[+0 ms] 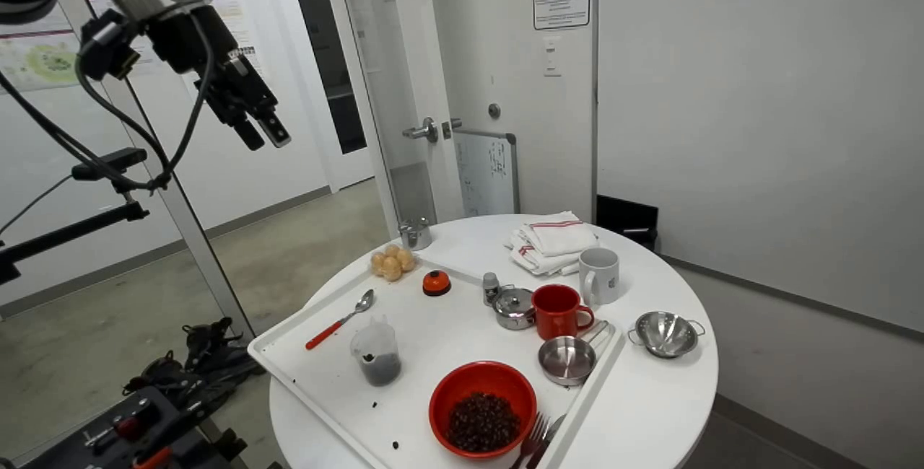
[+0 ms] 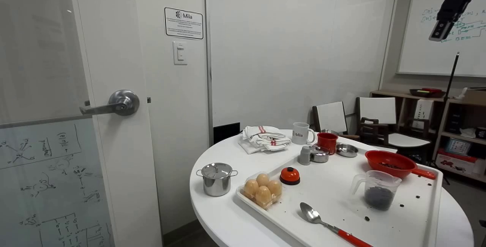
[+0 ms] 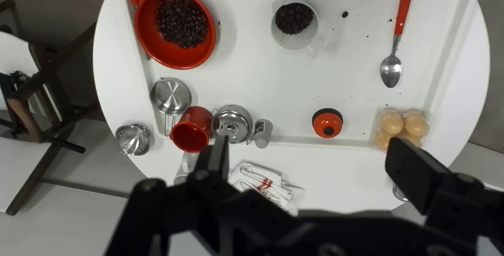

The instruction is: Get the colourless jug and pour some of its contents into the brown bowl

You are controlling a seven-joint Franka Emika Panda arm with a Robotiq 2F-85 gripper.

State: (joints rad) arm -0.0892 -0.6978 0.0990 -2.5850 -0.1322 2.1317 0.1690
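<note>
Well, the see-through, tapering jug (image 2: 381, 183) stands upright on the white tray (image 1: 447, 325), grainy dark beans (image 3: 294, 19) filling its lower part, marks on its wall too faint to read. Near it, a glossy round red bowl (image 3: 170, 56) holds more beans. High up, the gripper (image 1: 268, 140) hangs with fingers spread wide; in the wrist view, blurred, they partly hide eggs (image 3: 393, 123) and folded cloth (image 3: 260, 181). In an exterior view, the handle of the steel spoon (image 2: 329, 227) is cut off below.
</note>
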